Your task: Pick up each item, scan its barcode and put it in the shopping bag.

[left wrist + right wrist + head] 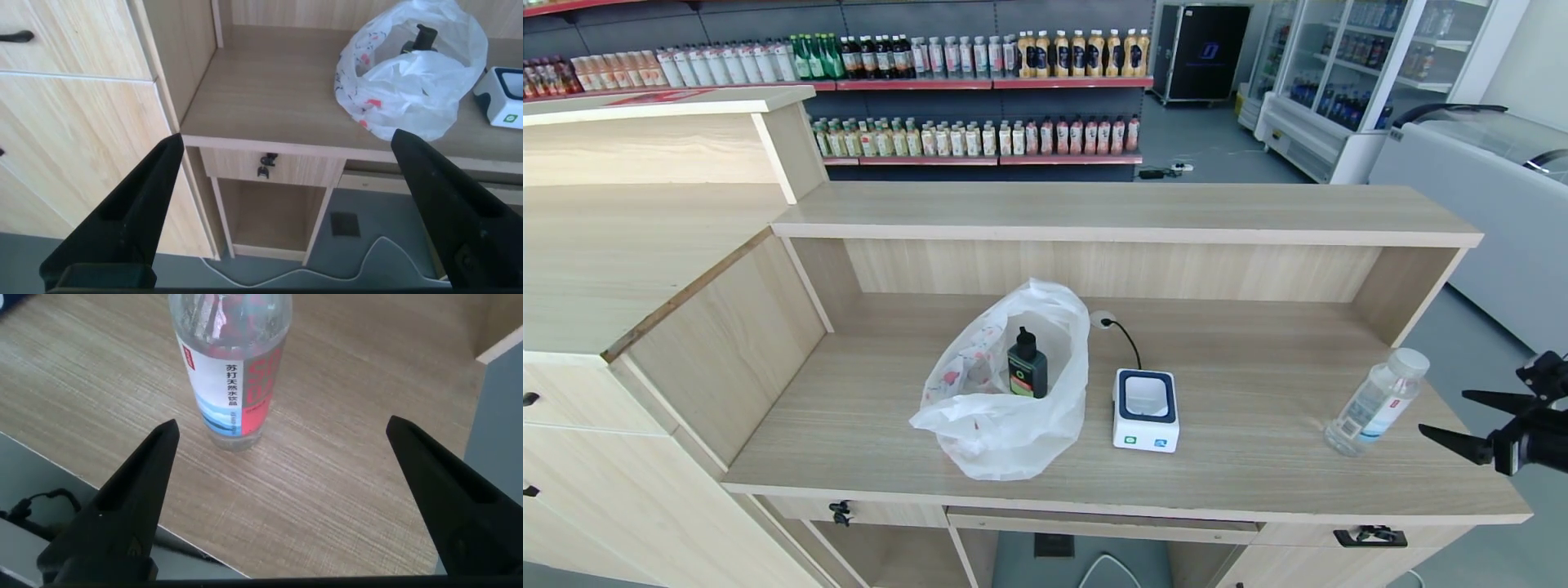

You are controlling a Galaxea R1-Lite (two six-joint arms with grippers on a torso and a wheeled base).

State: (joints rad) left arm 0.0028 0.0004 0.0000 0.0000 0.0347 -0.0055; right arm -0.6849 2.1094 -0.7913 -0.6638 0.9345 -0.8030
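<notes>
A clear water bottle (1376, 401) with a white cap and a red, white and blue label stands upright at the desk's right end; it shows up close as the bottle (235, 371). My right gripper (1462, 418) is open just to the right of it, at the desk's edge, fingers pointing at it; the open gripper (282, 498) has nothing between them. A white plastic shopping bag (1005, 384) sits mid-desk with a dark bottle (1027, 364) standing inside. Right of it lies the white barcode scanner (1146, 408). My left gripper (286, 204) is open below and left of the desk, the bag (413, 69) beyond it.
The desk (1258, 457) has a raised back shelf and side walls. A black cable (1127, 339) runs from the scanner to a hole at the back. Drawers with black handles (1370, 536) sit under the desktop. A taller counter (645, 245) stands to the left.
</notes>
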